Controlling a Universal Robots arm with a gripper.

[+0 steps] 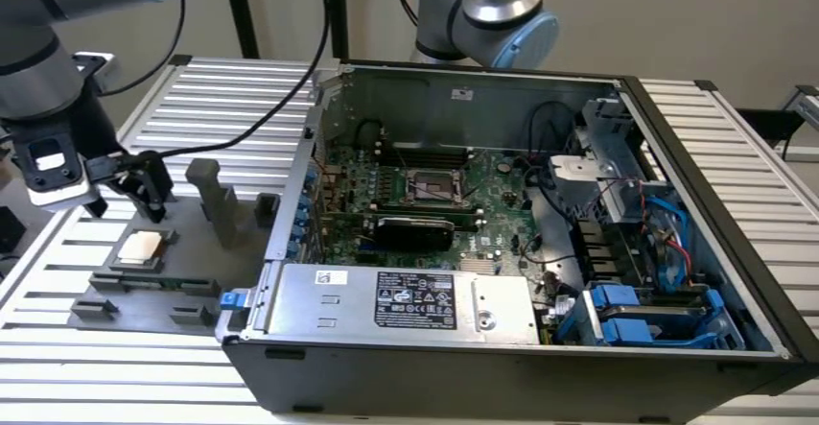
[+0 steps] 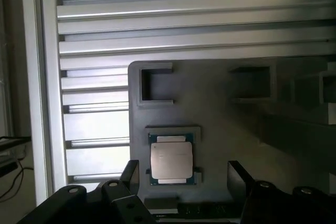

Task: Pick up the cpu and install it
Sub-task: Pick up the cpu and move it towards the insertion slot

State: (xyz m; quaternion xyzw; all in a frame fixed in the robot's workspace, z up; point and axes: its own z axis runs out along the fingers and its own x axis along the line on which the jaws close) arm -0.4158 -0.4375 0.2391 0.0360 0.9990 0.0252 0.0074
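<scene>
The cpu [image 1: 141, 245] is a small square chip with a pale metal top, lying flat in a recess of the grey fixture plate [image 1: 192, 281] on the exterior view's left, outside the case. My gripper [image 1: 125, 209] hangs just above and slightly behind it, open, with nothing between its fingers. In the wrist view the cpu [image 2: 170, 160] lies between the two dark fingertips [image 2: 132, 171], apart from both. The open computer case [image 1: 716, 281] shows the motherboard with its empty socket [image 1: 435, 187] in the middle.
Upright grey blocks [image 1: 211, 200] stand on the fixture plate close to my gripper. A silver labelled power supply box [image 1: 409, 300] sits at the case's front. A second arm's base [image 1: 500, 12] and black cables [image 1: 275, 118] stand behind the case. The slatted aluminium table [image 2: 184, 19] lies all around.
</scene>
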